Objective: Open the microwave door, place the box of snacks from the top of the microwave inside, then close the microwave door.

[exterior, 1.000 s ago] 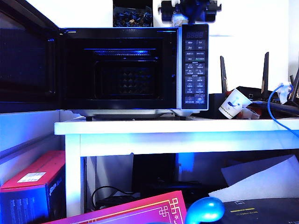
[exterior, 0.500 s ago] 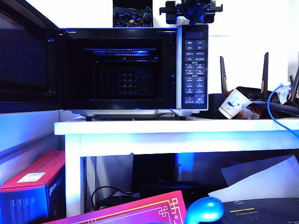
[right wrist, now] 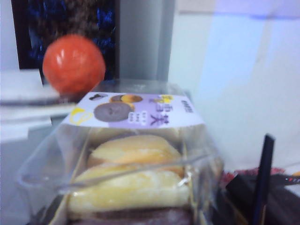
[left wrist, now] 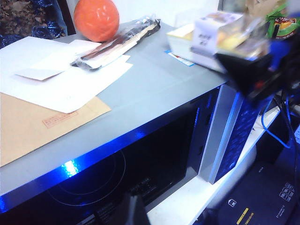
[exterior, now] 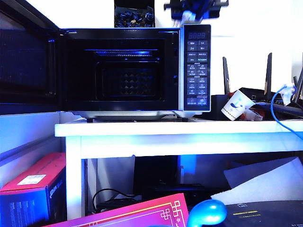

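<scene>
black and glossy, the microwave point(exterior: 135, 68) sits on a white table point(exterior: 180, 130) with the microwave door point(exterior: 28, 61) swung wide open to the left in the exterior view, the dark inside on show. on the flat grey top of the microwave, the left wrist view shows an orange ball point(left wrist: 96, 18), white papers point(left wrist: 61, 75), a brown envelope point(left wrist: 33, 126) and a dark wrapped packet point(left wrist: 117, 42). the box of snacks point(right wrist: 131, 164), a clear pack with pale yellow pieces and a printed label, fills the right wrist view, close in front of the right gripper point(exterior: 195, 9). that gripper is above the button panel point(exterior: 196, 66) at the right end of the microwave's top. in the left wrist view it looks set around the box of snacks point(left wrist: 213, 33), but whether it is clamped on it i cannot tell. only a dark tip of the left gripper point(left wrist: 131, 213) shows, in front of the microwave's open mouth; its state i cannot tell. a paper cup point(exterior: 235, 105) lies tilted on the table to the right.
</scene>
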Controlling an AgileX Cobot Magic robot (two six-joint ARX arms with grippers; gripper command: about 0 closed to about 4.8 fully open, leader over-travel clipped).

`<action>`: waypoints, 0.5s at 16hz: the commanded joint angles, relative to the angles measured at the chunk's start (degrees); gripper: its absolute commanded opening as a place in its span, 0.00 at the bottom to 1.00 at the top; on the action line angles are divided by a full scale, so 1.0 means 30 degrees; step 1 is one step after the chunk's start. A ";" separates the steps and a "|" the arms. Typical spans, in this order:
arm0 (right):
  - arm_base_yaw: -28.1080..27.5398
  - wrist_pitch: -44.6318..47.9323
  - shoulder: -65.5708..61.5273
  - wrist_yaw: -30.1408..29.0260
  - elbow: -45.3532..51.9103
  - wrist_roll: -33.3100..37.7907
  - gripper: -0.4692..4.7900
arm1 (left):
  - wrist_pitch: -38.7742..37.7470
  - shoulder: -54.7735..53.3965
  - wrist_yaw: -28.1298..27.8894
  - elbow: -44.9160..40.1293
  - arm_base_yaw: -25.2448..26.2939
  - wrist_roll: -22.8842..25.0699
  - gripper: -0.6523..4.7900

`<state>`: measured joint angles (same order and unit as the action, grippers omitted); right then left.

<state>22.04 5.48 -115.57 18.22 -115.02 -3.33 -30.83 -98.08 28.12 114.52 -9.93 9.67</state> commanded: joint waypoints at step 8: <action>0.0095 -0.0095 0.1996 -0.0882 -0.0189 0.0109 0.73 | 0.0044 0.0117 0.0131 0.0102 0.0000 0.0138 0.11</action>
<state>22.06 4.21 -111.31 17.69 -115.07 -3.27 -30.89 -98.08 28.12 114.52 -9.93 9.65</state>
